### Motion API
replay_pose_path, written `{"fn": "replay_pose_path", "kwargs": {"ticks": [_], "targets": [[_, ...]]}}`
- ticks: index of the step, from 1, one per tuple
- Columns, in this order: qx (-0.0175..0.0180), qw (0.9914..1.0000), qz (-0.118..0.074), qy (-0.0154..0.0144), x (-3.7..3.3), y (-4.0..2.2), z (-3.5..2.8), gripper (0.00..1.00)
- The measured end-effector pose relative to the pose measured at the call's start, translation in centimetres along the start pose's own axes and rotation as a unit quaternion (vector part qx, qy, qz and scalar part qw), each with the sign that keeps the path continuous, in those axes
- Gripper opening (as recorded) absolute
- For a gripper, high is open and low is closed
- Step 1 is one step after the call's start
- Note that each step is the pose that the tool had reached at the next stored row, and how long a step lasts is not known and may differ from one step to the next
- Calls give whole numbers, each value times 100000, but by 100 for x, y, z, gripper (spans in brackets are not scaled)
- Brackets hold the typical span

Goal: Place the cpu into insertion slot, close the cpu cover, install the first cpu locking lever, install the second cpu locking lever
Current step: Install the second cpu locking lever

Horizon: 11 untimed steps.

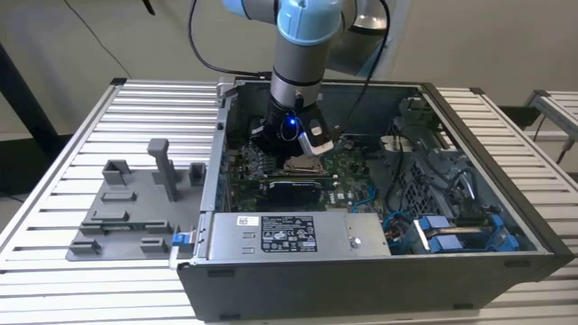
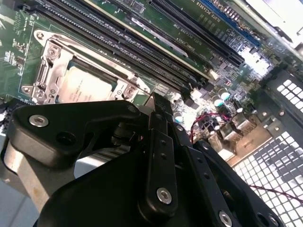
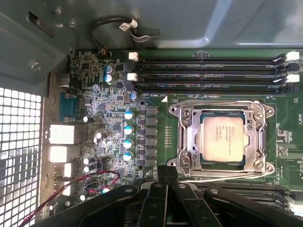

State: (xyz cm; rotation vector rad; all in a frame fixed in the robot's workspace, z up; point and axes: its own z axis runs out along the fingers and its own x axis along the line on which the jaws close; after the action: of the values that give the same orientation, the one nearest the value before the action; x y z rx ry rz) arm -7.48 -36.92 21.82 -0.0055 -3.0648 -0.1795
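Note:
The cpu [image 3: 222,138] lies flat in the insertion slot [image 3: 206,161], its silvery-beige top showing through the window of the cpu cover [image 3: 189,137]. The cover is folded down over it. Thin wire levers run along two opposite sides of the socket, one [image 3: 213,101] by the memory slots and one [image 3: 227,177] on the other side. My gripper [image 3: 166,172] hovers beside the socket with its black fingers together and nothing between them. In the second wrist view the cpu [image 2: 87,87] sits just beyond the gripper [image 2: 158,108]. In the exterior view the gripper [image 1: 302,145] hangs over the socket [image 1: 302,163].
The board lies inside an open computer case [image 1: 380,277]. A grey power supply with a white label [image 1: 289,233] stands near the front wall. Long memory slots [image 3: 213,75] run beside the socket. Red and black wires [image 3: 94,182] cross near the ports. Grey fixtures [image 1: 126,203] stand on the slatted table.

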Motion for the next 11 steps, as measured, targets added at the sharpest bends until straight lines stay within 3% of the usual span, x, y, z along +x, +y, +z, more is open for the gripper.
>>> {"fn": "replay_pose_path", "kwargs": {"ticks": [11], "targets": [[-18, 100000, 236, -155, -2, -2, 88, 11]]}}
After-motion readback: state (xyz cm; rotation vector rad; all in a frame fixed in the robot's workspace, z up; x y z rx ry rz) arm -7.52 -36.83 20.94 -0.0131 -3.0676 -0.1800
